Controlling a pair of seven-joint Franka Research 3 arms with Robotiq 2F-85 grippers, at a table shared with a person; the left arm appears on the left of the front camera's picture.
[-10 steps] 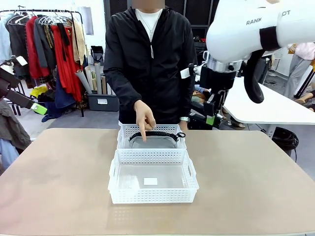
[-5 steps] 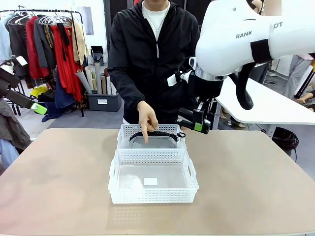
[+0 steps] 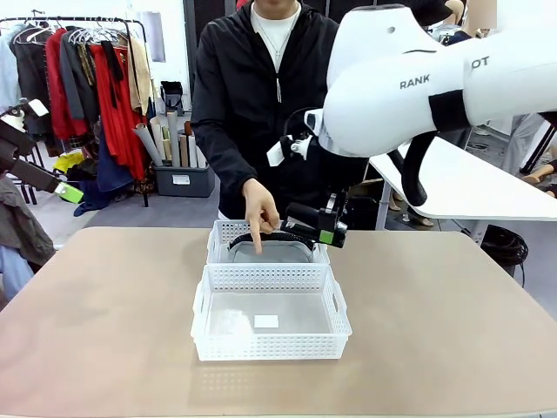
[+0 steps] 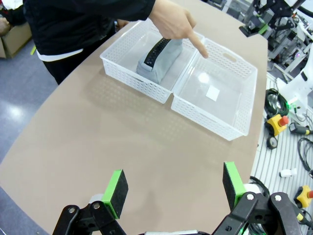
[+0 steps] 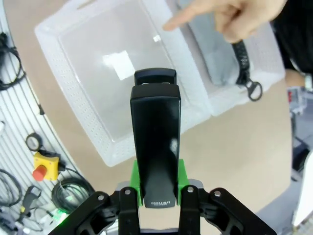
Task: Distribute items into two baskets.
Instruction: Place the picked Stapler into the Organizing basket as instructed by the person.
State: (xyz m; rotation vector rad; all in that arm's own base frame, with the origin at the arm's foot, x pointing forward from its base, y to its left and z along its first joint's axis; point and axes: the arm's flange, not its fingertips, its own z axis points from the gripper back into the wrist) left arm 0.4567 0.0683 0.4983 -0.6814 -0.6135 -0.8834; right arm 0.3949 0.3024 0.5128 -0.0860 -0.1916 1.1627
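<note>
A: The small black desk stapler [image 5: 155, 142], where was it?
B: Clamped between the green pads of the right gripper [image 3: 329, 228], held in the air just right of the far basket [image 3: 224, 235], above the tabletop [image 3: 104, 305].
A: And the two white plastic lattice-sided baskets?
B: They sat touching at the middle of the tabletop, one behind the other. The near basket [image 3: 270, 347] held nothing but a small white label [image 3: 265, 321] on its floor.
A: The far one?
B: It held the light grey soft fabric pencil case [image 3: 270, 253] with its black zipper [image 3: 291, 236] along the far side.
A: What was the person doing?
B: Standing at the far edge in a black jacket, one hand [image 3: 258, 209] over the far basket, index finger pointing toward the near basket.
A: The left gripper [image 4: 173, 186]?
B: Its jaws stood wide with nothing between them, high at the left of the tabletop, well apart from the baskets.
</note>
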